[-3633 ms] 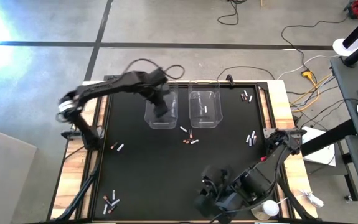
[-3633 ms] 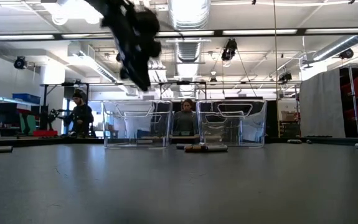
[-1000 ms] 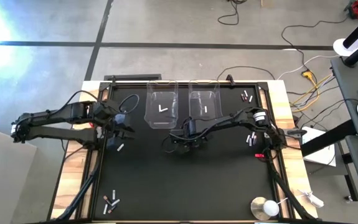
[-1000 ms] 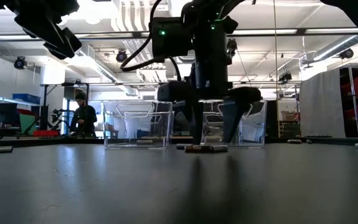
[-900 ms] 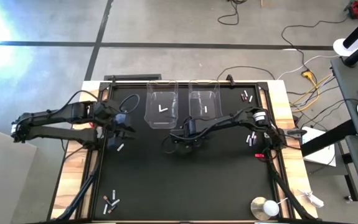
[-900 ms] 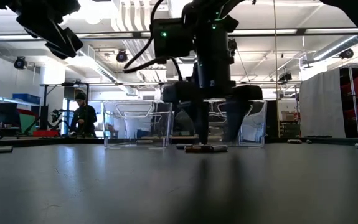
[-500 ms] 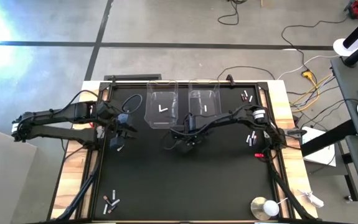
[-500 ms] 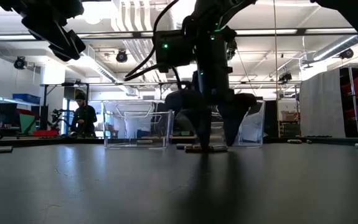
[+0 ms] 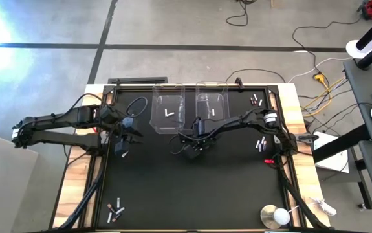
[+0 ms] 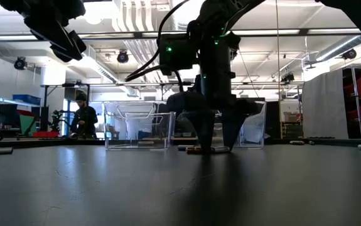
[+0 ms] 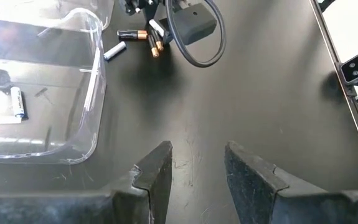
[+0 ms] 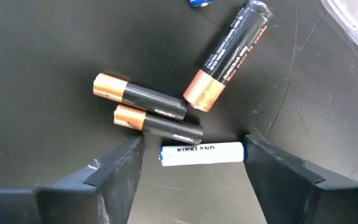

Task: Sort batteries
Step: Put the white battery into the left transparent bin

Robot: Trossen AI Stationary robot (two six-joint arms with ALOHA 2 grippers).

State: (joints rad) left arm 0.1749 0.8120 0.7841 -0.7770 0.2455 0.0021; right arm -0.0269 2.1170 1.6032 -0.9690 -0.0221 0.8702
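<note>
A white battery (image 12: 202, 154) lies flat on the desk. Two black batteries (image 12: 147, 111) with copper ends lie side by side, touching it. Another black one (image 12: 228, 53) lies slanted nearby.

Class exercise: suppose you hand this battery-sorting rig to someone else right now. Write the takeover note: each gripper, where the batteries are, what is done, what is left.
Right gripper: down at the mat before the two bins, fingers open around a white battery, not yet gripped. Three dark copper-ended batteries lie right beside it.
Left gripper: open, empty, raised above the mat's left side.
Done: left bin holds two white batteries, right bin holds one.
Left: this cluster, plus loose batteries by the left gripper, at the near-left corner, the far-right corner and the right edge.
</note>
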